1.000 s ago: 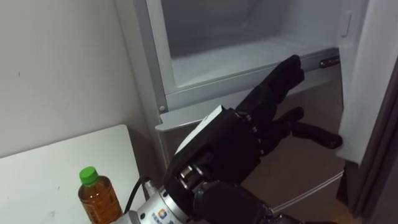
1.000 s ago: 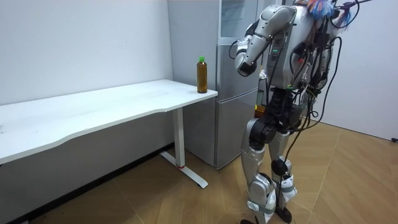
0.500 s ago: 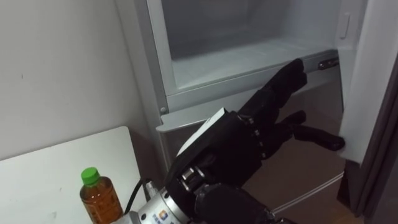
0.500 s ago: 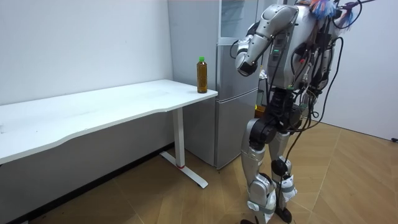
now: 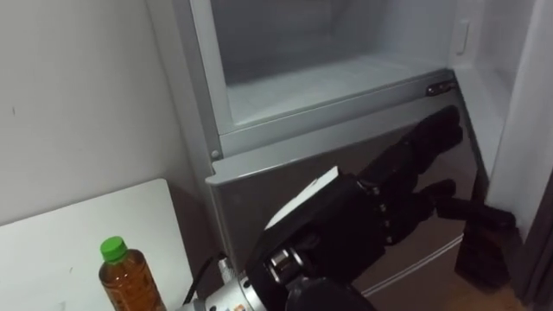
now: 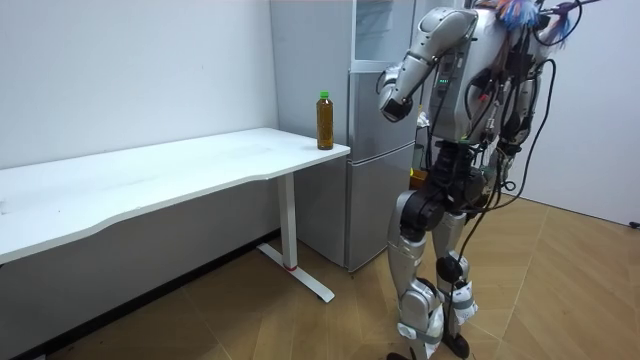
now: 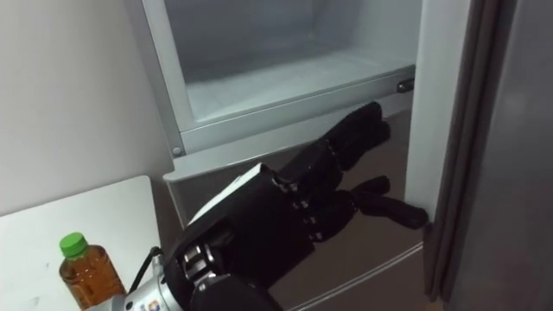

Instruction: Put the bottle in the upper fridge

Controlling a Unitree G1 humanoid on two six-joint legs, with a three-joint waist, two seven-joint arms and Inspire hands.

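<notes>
In the left eye view we see the left hand [image 5: 346,225] raised in front of the fridge [image 5: 259,164], its fingers straight and the thumb out to the side; it carries nothing. The hand lies across the fridge's lower front, with the fingertips aimed up and to the right, toward the open upper compartment [image 5: 328,82]. The compartment's door [image 5: 527,130] is swung out at the right. The bottle [image 5: 128,278] stands upright on the white table [image 5: 60,250] at the lower left, green cap up and long axis vertical. It is well apart from the hand, off the wrist side rather than the fingertip side. The right eye view gives the same layout: bottle low and left, hand in the centre, compartment above. In the room view the robot stands at the fridge with the table's end at its left, and the bottle stands near the table corner beside the fridge. We judge the bottle not yet picked up. The left hand is on the bottle's side, so the coming move calls for drawing it back, leftward and down, then closing on the upright body from the side.
</notes>
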